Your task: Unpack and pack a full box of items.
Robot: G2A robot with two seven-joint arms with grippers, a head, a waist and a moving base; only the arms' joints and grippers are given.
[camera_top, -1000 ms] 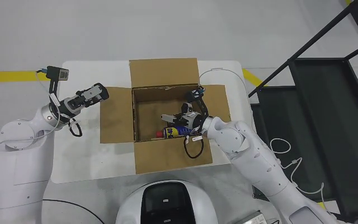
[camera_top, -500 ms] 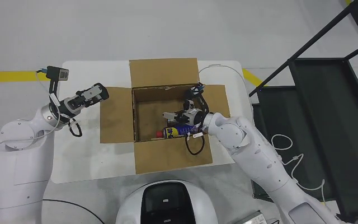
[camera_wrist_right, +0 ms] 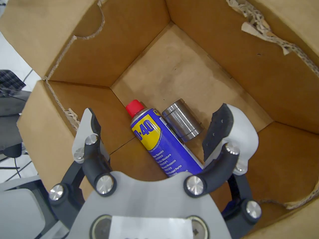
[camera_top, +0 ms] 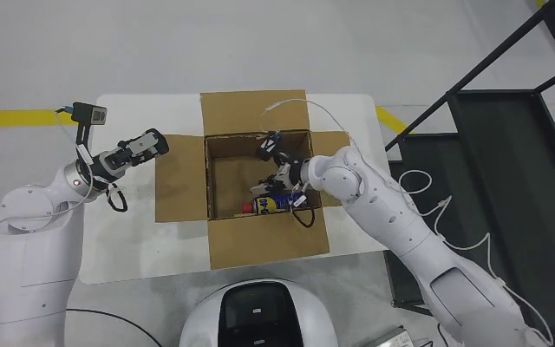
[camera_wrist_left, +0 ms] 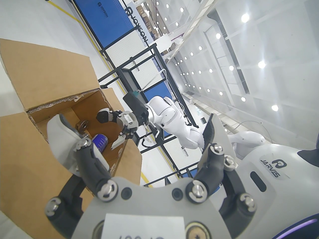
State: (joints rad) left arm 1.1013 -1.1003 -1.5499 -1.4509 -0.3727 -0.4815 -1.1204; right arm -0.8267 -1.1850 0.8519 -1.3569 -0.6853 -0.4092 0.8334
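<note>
While right gripper (camera_wrist_right: 154, 113) hangs inside box (camera_wrist_right: 224, 50), jaws spread, empty, spray can (camera_wrist_right: 162, 143) and steel cylinder (camera_wrist_right: 182, 123) lie side by side beneath | left gripper (camera_wrist_left: 134, 128): spread, empty, outside box

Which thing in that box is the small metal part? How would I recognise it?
Look into the open cardboard box on the white table. On its floor lies a blue and yellow spray can with a red cap. The metal part lies beside it: a short, shiny silver cylinder, much stubbier than the can.
</note>
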